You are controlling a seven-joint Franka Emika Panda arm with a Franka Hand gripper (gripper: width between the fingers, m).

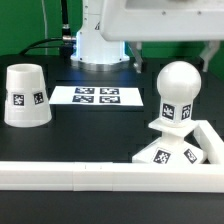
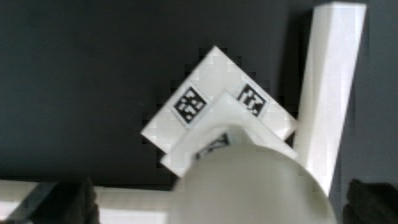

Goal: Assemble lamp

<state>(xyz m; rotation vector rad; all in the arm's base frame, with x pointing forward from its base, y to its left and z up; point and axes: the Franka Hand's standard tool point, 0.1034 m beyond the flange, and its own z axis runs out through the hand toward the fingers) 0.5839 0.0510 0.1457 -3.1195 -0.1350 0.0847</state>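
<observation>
The white round-headed bulb (image 1: 178, 90) stands upright on the flat square base (image 1: 150, 156) at the exterior view's right, in the corner formed by the rail. The cup-like conical shade (image 1: 26, 97) stands mouth down at the exterior view's left, apart from them. My gripper (image 1: 170, 57) is open just above the bulb's head, with one finger on each side of it and nothing held. In the wrist view the bulb's head (image 2: 253, 182) fills the space between my dark fingers (image 2: 50, 205), and the tagged base (image 2: 217, 98) lies beyond it.
The marker board (image 1: 97, 97) lies flat between the shade and the bulb. A long white rail (image 1: 90, 176) runs along the front and turns up the right side of the base; it also shows in the wrist view (image 2: 327, 90). The arm's white pedestal (image 1: 100, 45) stands at the back.
</observation>
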